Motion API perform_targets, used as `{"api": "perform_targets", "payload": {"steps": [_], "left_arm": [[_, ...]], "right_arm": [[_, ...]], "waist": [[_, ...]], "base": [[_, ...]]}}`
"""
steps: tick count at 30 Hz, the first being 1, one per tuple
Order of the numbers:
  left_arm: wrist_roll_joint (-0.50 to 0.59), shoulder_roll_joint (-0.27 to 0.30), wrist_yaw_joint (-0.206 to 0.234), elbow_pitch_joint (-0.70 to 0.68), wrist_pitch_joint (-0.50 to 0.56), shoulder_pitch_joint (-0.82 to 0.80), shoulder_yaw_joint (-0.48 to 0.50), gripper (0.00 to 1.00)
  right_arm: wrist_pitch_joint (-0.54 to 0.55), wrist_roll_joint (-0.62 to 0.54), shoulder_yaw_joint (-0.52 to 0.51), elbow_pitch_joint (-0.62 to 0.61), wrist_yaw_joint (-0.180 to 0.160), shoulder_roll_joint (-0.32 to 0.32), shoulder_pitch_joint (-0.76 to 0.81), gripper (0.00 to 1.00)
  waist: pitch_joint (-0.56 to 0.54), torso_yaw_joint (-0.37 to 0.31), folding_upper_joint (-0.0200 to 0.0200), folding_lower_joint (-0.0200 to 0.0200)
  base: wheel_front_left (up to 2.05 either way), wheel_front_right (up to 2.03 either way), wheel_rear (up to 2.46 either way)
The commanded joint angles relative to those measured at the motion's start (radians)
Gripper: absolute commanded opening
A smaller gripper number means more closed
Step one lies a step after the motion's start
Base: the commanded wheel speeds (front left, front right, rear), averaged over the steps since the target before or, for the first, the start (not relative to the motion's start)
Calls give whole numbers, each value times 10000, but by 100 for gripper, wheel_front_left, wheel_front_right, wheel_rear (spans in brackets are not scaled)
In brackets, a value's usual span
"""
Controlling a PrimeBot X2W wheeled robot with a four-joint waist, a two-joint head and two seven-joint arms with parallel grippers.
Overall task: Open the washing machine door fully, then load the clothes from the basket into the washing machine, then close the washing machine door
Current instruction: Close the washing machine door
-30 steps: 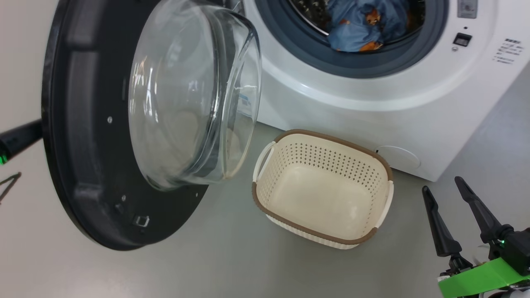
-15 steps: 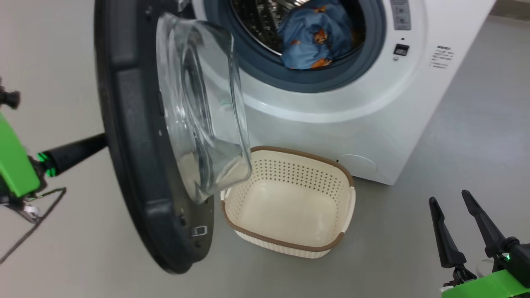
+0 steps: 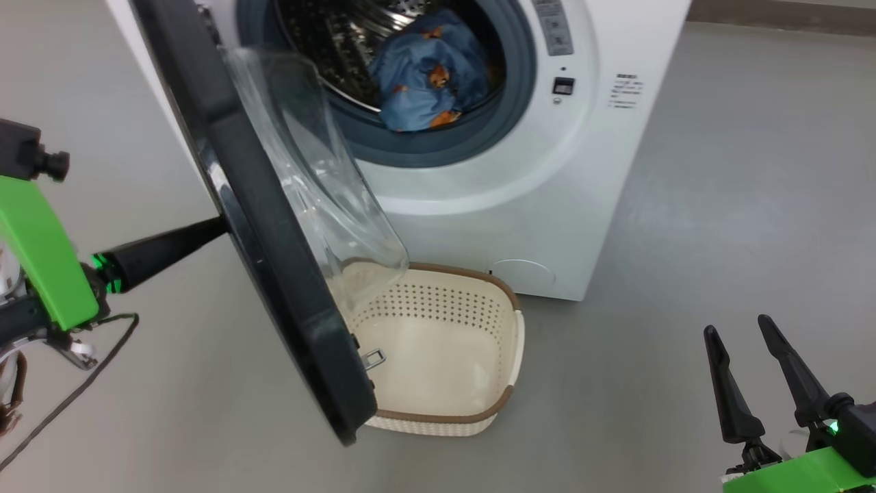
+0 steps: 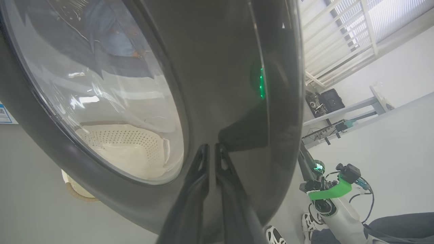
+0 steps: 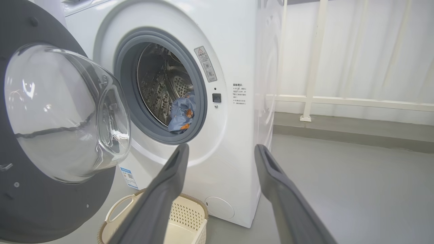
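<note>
Swung further toward shut vs. a sec ago: washing machine door (image 3: 274, 274), now edge-on in head view, glass bowl (image 3: 308, 171) over basket's back rim. Behind it, white washing machine (image 3: 493, 219). On floor (image 3: 684, 239) in front, basket (image 3: 438, 308), partly hidden by door. In drum (image 3: 328, 48), clothes (image 3: 421, 82), blue w/ orange bears. Left end effector (image 4: 211, 146) clenched, tips against door's black outer face. Right end effector (image 3: 736, 326) released, holding nothing, well apart from machine.

The washing machine door (image 3: 267, 260) has swung nearer shut, left fingers (image 3: 164, 248) behind it.
</note>
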Motion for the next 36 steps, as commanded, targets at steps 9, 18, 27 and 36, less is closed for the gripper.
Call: {"api": "perform_targets", "payload": {"steps": [9,18,27,36], "left_arm": [[399,356,-71,-393,-697,-240,400,0],[852,461,-71,-313,-1853,-511,246,0],[951,791,-71,-40,-2723,-635,-94,0],[770,1081,-71,113,-3184,-756,-383,0]], "right_arm": [[-82,-113,31,-326,44,-29,35,100],[-82,-139,0,-382,44,74,-137,100],[-82,-143,-5,-386,44,142,-161,100],[-82,-127,-86,-391,44,177,-127,100]], "waist": [[-2,-1344,-1,0],[233,-2408,-1,0],[218,-3181,-1,0],[223,-3467,-1,0]], "base": [[0,0,0],[0,0,0],[0,0,0],[0,0,0]]}}
